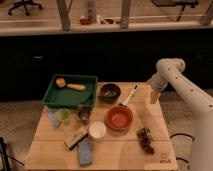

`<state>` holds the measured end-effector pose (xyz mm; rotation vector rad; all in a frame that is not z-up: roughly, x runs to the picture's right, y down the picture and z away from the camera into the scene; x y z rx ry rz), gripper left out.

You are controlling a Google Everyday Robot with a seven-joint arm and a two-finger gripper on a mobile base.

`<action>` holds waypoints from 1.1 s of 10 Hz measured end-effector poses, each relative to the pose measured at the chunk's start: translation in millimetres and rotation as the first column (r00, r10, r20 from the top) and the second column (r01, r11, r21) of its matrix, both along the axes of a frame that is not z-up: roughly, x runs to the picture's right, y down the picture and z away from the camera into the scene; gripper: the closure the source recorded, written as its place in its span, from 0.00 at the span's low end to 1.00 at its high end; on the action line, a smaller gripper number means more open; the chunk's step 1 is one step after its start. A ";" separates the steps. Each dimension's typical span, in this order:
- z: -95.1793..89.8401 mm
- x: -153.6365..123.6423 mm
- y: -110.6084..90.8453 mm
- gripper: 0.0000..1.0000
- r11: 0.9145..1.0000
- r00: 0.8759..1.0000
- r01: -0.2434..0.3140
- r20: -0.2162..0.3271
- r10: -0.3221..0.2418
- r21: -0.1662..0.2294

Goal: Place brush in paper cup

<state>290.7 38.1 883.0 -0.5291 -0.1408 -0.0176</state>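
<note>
The slim white-handled brush (130,94) lies on the wooden table (120,145), between the dark bowl and the orange bowl (120,118), head towards the front left. The white paper cup (97,130) stands upright to the left of the orange bowl, in front of the table's middle. My gripper (154,96) hangs from the white arm at the table's right edge, about a hand's width to the right of the brush and above the tabletop. It holds nothing that I can see.
A green tray (55,96) at the back left holds a tan wooden brush (69,84). A dark bowl (110,92), a translucent green cup (62,116), a small dark metallic cup (84,114), a tan block (75,137), a blue-grey flat object (85,151) and a dark bunch (145,139) also lie on the table.
</note>
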 end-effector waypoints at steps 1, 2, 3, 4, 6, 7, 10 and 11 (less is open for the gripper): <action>-3.4 -11.2 3.1 0.20 0.999 0.998 0.041 0.037 -0.041 -0.004; -2.8 -20.2 7.3 0.20 0.998 0.996 0.069 0.056 -0.068 -0.011; 0.1 -30.5 10.2 0.20 0.995 0.993 0.094 0.074 -0.093 -0.015; 2.3 -36.5 12.9 0.20 0.993 0.990 0.113 0.086 -0.111 -0.017; 5.2 -45.8 16.8 0.20 0.989 0.983 0.150 0.109 -0.147 -0.018; 7.0 -52.8 17.0 0.20 0.986 0.979 0.169 0.122 -0.166 -0.015; 11.0 -69.7 23.8 0.20 0.976 0.964 0.218 0.162 -0.213 -0.014; 14.0 -76.6 25.4 0.20 0.973 0.958 0.232 0.176 -0.227 -0.012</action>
